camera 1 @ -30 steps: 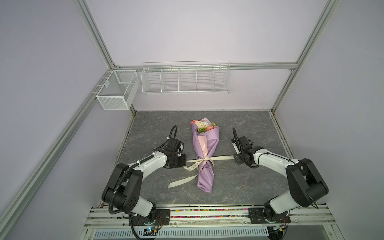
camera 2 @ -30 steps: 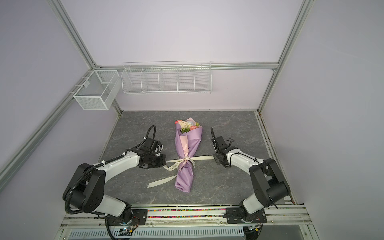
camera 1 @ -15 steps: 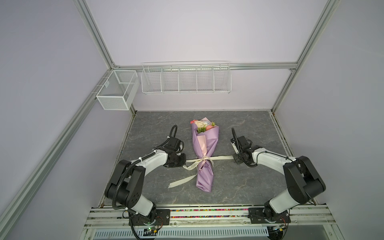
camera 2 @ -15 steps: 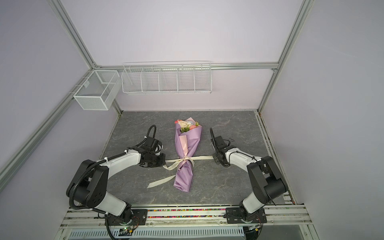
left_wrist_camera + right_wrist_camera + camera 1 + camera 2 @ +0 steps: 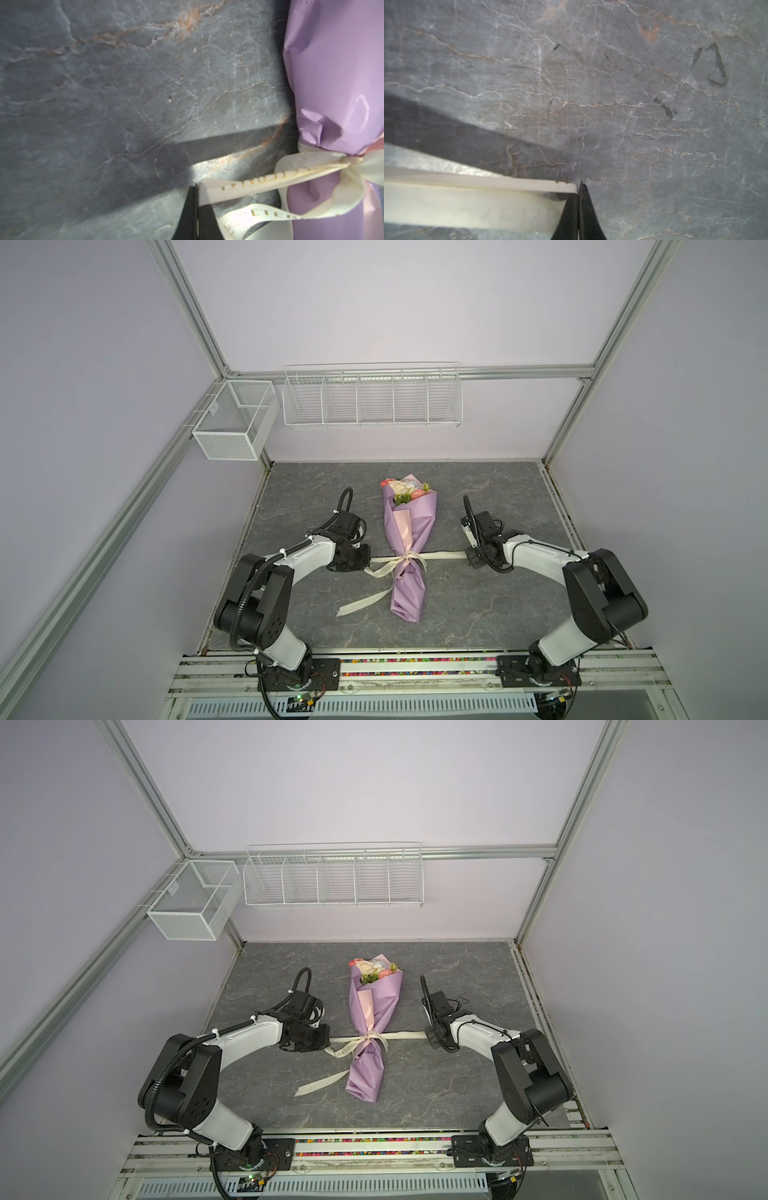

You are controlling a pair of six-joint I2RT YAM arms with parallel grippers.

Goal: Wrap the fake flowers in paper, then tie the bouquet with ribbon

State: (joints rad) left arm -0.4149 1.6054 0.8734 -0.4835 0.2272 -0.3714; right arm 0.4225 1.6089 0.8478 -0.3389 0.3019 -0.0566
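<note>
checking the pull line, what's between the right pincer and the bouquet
Only the cream ribbon, straight from the right pincer to the knot round the bouquet, over bare table; both top views show it.

Lab: alu-frame booth [image 5: 189, 306], wire baskets [image 5: 372, 400].

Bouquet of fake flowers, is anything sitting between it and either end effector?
Nothing blocks. Only the cream ribbon spans each gap: the left end effector and right end effector are each shut on a strand of it, either side of the bouquet of fake flowers wrapped in lilac paper.
</note>
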